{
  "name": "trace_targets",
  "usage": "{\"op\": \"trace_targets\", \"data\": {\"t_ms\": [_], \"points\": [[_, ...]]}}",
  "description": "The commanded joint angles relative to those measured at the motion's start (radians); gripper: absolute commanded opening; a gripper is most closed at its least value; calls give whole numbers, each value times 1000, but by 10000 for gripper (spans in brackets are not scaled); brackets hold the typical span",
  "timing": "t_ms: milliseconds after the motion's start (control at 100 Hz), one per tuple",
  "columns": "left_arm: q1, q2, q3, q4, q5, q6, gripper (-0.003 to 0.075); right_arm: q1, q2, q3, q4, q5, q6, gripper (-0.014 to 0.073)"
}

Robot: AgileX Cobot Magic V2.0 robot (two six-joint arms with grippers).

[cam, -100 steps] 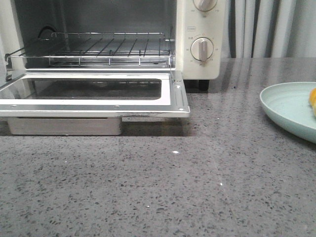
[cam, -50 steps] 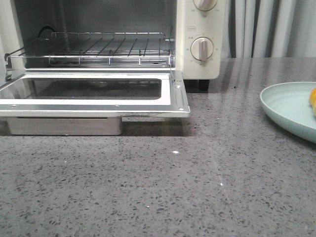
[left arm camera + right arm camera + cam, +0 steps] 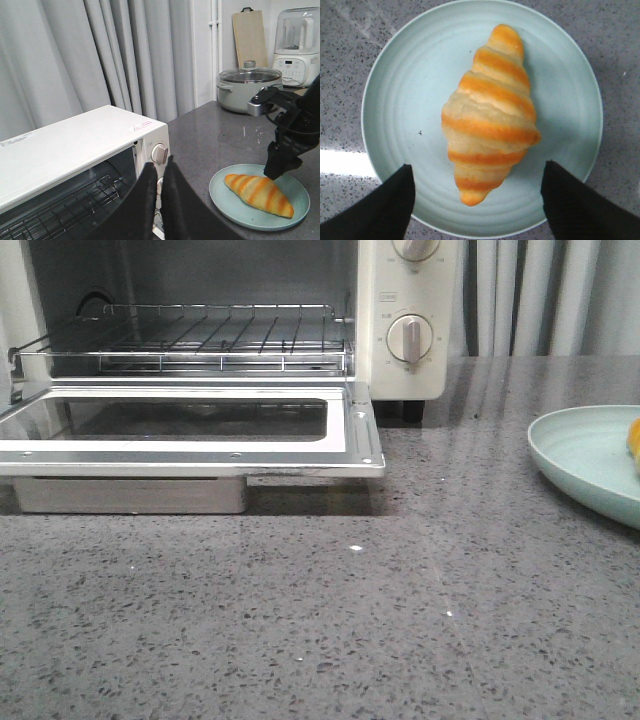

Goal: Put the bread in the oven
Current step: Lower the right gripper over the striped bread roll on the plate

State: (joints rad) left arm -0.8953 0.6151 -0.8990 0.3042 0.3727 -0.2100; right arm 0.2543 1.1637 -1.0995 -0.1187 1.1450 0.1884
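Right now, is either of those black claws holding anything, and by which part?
Nothing is held. The right gripper hangs open above the striped golden croissant-shaped bread on its pale green plate; the left gripper is shut on nothing.

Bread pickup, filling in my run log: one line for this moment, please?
bread: on plate, untouched | right gripper: open, above bread | left gripper: shut, raised | oven: door open, rack empty

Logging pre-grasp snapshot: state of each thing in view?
oven: door folded down open, rack bare
bread: lying on the plate, not gripped
plate: on the counter, holds only the bread
pot: lid on
left gripper: shut, holding nothing
right gripper: open above the bread
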Motion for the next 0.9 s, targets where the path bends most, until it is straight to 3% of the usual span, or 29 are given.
{"op": "trace_targets", "data": {"t_ms": [0, 360, 890], "points": [[-8, 2, -33, 7, -81, -11, -20, 1, 50, -92, 6, 49, -39, 479], [-8, 2, -33, 25, -81, -11, -20, -19, 207, -143, -9, 91, -46, 479], [-8, 2, -33, 38, -81, -11, -20, -93, 261, -143, -7, 56, -46, 479]]}}
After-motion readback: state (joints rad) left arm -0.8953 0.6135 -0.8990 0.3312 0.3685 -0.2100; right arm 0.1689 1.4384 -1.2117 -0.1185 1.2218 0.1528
